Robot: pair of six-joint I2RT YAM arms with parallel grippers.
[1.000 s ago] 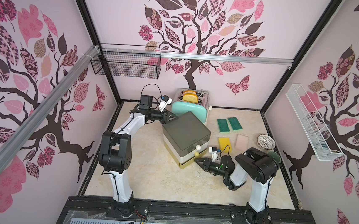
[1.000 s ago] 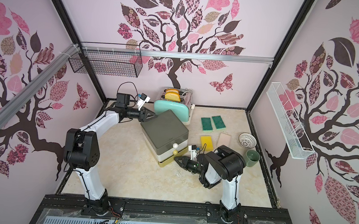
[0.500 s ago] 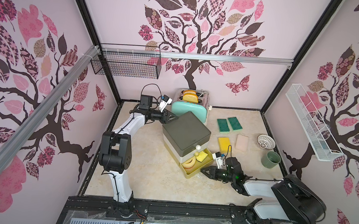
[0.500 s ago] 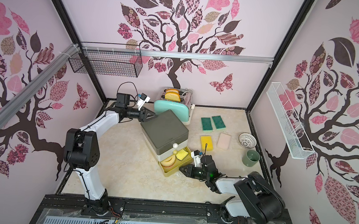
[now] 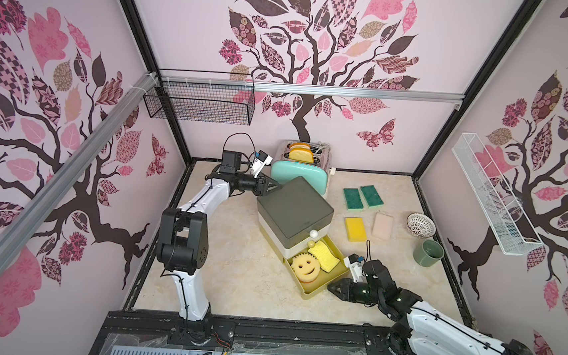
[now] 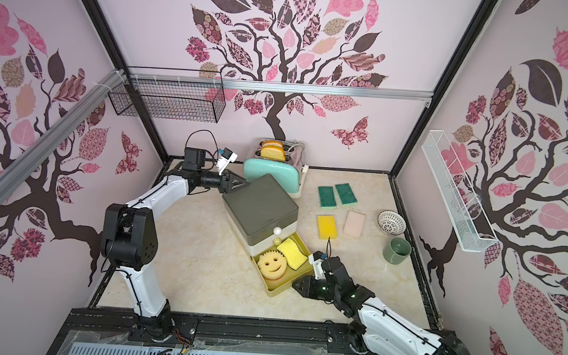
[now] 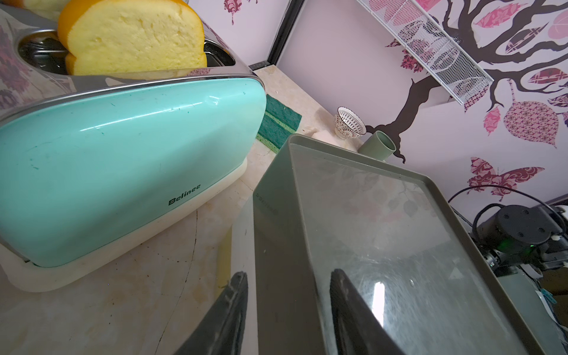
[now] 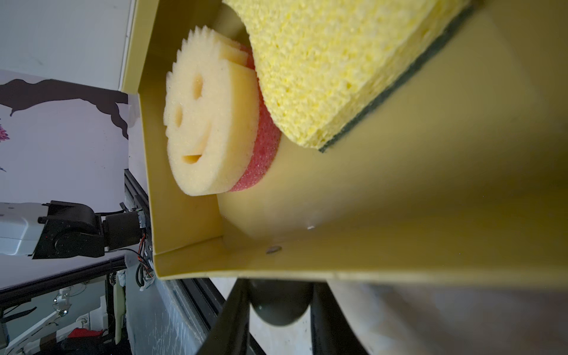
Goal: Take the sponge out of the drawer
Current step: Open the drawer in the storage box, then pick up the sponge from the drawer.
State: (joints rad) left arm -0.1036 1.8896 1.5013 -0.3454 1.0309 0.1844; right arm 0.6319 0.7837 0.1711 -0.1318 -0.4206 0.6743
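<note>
- One drawer unit (image 5: pixel 294 208) with a grey top; its bottom yellow drawer (image 5: pixel 317 269) stands pulled out
- Two sponges show in the drawer: a round smiley sponge (image 5: pixel 305 266) with a pink underside (image 8: pixel 261 159), and a yellow rectangular sponge (image 5: pixel 325 256) leaning beside it
- Four more sponges lie on the table: two green (image 5: pixel 353 199), one yellow (image 5: pixel 355 229), one pale pink (image 5: pixel 382 226)
- One toaster (image 5: pixel 302 171) with two bread slices, one bowl (image 5: pixel 421 225), one green cup (image 5: pixel 428 253)
- Left gripper (image 5: pixel 275 187) is clamped on the unit's back corner
- Right gripper (image 5: pixel 331 287), jaws narrow around the drawer's front knob (image 8: pixel 278 307), sits just outside the front wall; the smiley sponge lies just inside it
</note>
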